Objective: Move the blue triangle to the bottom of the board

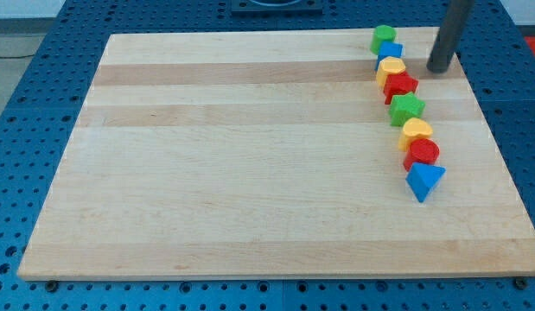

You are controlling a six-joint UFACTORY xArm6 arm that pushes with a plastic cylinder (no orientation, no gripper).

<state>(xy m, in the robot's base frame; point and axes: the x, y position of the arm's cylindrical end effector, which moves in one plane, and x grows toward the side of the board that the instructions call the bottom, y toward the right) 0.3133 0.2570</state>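
- Fingers there were none — only my tip (439,69), a bare rod holding nothing, at 1 o'clock from the blue triangle (424,180).
- That triangle lay last in the row, touching the red block (422,153).
- It looked light, hard and smooth — best pushed on its upper flat side over the wooden board (250,173).

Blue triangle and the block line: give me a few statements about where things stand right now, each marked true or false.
1. The blue triangle is the block nearest the view's bottom. True.
2. My tip touches the blue triangle. False: it sits near the view's top, right of the blue cube and the upper yellow block.
3. The blocks form a line on the board's right side. True.
4. The green star lies below the blue triangle. False: it is above, mid-line.
5. The green cylinder heads the line at the top. True.
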